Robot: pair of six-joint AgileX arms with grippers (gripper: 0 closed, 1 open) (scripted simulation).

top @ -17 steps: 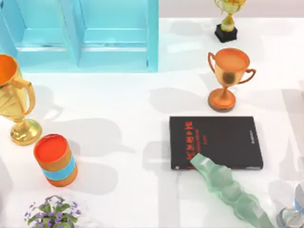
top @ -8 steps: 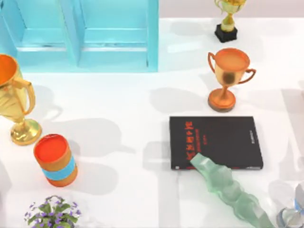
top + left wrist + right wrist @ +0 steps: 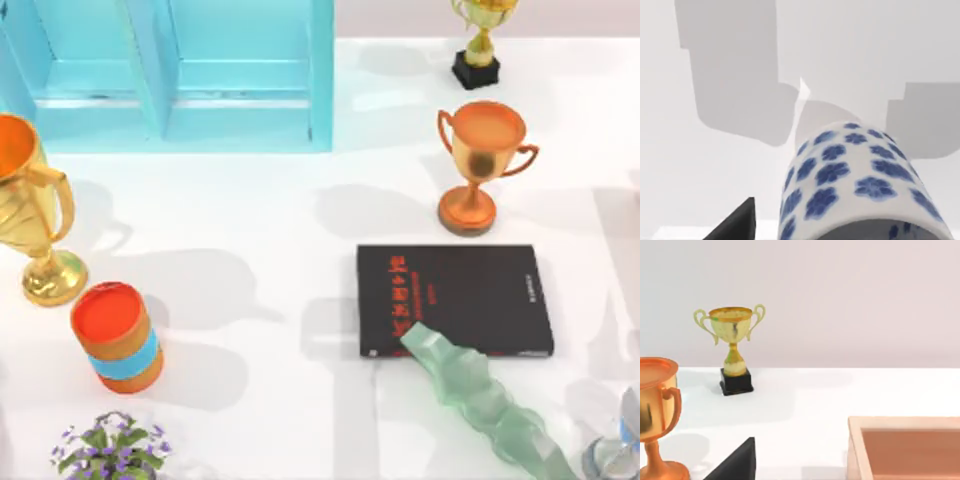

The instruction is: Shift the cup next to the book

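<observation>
Close in front of the left gripper (image 3: 735, 226), the blue-flowered white cup (image 3: 860, 180) stands on the white table (image 3: 700, 170), just beside the dark gripper tip. Cannot tell whether that gripper is clamped on it or loose. The right gripper (image 3: 735, 464) is idle, facing the small gold trophy (image 3: 732, 347) and the orange trophy (image 3: 655, 415), a wooden tray (image 3: 905, 445) off to its side; its state can't be told either. The black book (image 3: 455, 300) lies flat beside the orange trophy, a green glassy piece (image 3: 480, 400) over its near edge. Judged progress: cup reached, not yet by the book; carry and set-down remain. Versus the earlier top frames: book, trophies and orange cylinder (image 3: 115, 335) unmoved.
</observation>
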